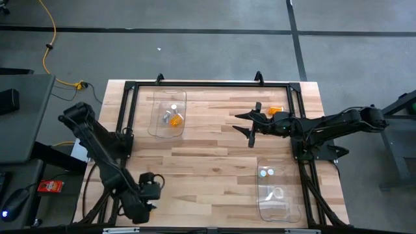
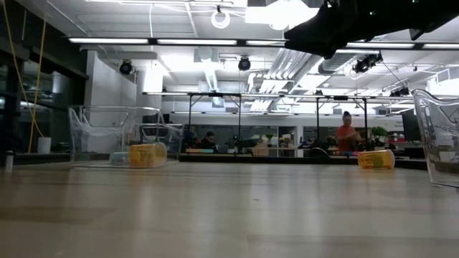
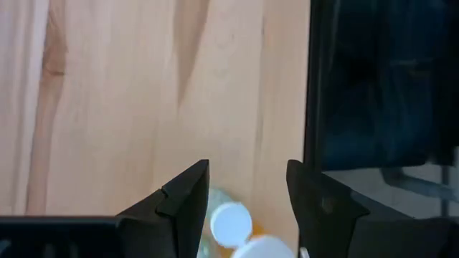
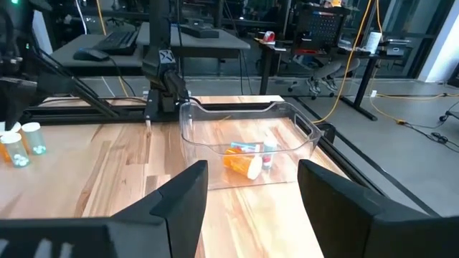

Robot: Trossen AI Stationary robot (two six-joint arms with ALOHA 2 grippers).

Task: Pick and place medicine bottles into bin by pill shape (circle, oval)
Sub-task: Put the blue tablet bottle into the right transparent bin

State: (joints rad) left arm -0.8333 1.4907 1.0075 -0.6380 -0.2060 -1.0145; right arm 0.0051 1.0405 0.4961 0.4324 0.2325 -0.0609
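The left gripper (image 1: 151, 186) moves over the near left corner of the table (image 1: 214, 156), fingers apart and holding nothing; its wrist camera shows white bottle caps (image 3: 231, 222) just past the gap between the fingers. Further in, toward the far left, a clear bin (image 1: 168, 116) holds an amber bottle (image 1: 176, 119) lying beside a pale one (image 1: 167, 117) — the right wrist view shows the same bin (image 4: 247, 140) with the amber bottle (image 4: 242, 165) on its side. Moving right, the right gripper (image 1: 254, 125) hangs above the wood at the far middle of the table, fingers spread and empty. Just beyond it, near the far right edge, one amber bottle (image 1: 276, 110) lies on the table — apart from the fingers, on its side in the low view (image 2: 376, 159). At the near right stands a second clear bin (image 1: 276, 192) with pale-capped bottles inside.
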